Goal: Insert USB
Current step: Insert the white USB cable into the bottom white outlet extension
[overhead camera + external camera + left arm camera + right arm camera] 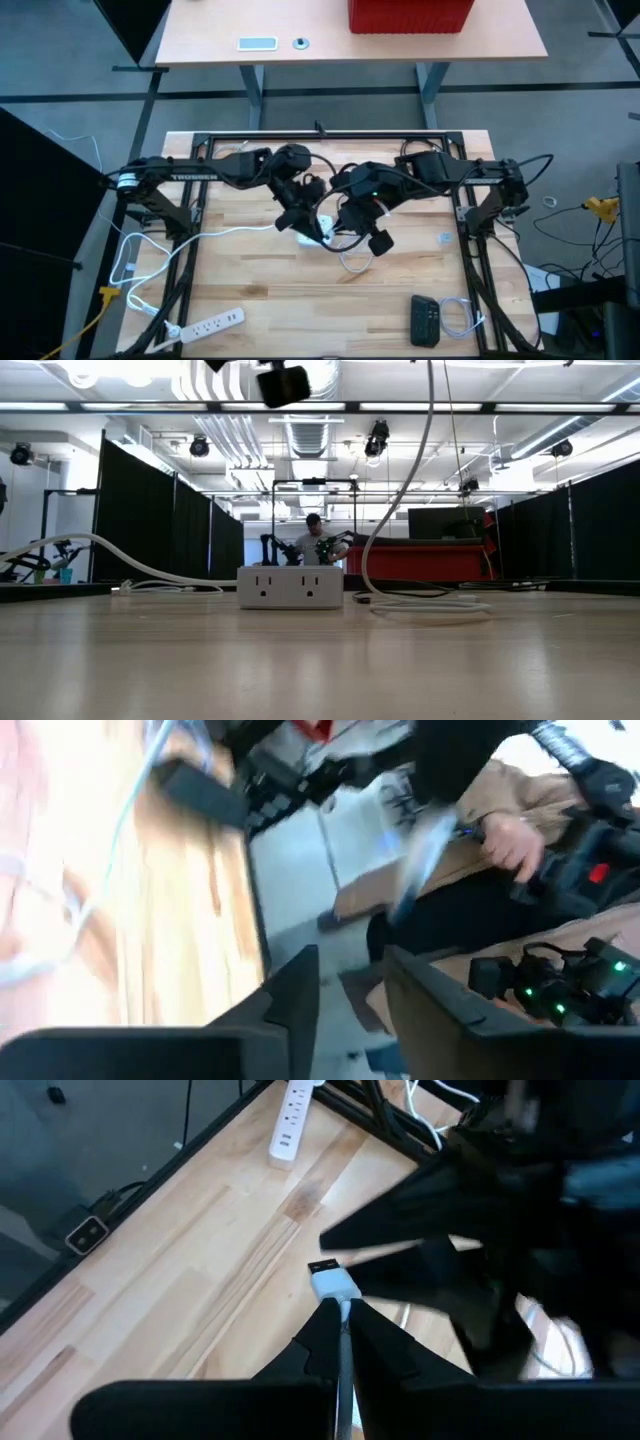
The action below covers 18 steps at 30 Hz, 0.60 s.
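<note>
Wooden desk (250, 280), outlet block (291, 587) mid-surface. Right claw (340, 1312) pinched shut on USB plug (332, 1283), held above desk. Plug light, rigid; cable limp: grip body behind connector. Left claw (350, 990) slightly parted, empty.

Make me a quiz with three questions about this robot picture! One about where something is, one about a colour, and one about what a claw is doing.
1. Where is the long power strip?
A. near the table's front left corner
B. table centre
C. on the red box

2. What colour is the USB plug?
A. red
B. white
C. green

3. The right claw is
A. wide open and empty
B. shut on the USB plug
C. holding a phone

Answers: A, the high view shows it there; B, its shell is white; B, the fingers pinch the cable just behind it.
</note>
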Motion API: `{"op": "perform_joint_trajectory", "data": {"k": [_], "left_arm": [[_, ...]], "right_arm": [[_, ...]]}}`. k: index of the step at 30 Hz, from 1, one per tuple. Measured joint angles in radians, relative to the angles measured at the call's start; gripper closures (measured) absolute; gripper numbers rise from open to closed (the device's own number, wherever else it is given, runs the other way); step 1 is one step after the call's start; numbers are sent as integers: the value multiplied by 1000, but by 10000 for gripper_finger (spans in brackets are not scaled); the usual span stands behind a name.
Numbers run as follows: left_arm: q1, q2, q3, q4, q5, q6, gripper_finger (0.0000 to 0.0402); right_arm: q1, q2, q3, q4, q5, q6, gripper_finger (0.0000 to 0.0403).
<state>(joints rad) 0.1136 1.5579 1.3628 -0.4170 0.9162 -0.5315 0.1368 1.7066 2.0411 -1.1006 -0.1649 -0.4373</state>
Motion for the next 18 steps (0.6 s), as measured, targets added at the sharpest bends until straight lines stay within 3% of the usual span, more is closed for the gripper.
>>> {"op": "perform_joint_trajectory", "data": {"k": [4, 9, 18], "left_arm": [[-28, -14, 0, -228, -99, -7, 266], [-138, -41, 0, -496, -308, -81, 252], [-494, -46, 0, -639, -567, -367, 253]], "right_arm": [[0, -17, 0, -61, 10, 12, 402], [0, -20, -4, -148, 11, 46, 403], [0, -24, -119, -90, 11, 54, 403]]}}
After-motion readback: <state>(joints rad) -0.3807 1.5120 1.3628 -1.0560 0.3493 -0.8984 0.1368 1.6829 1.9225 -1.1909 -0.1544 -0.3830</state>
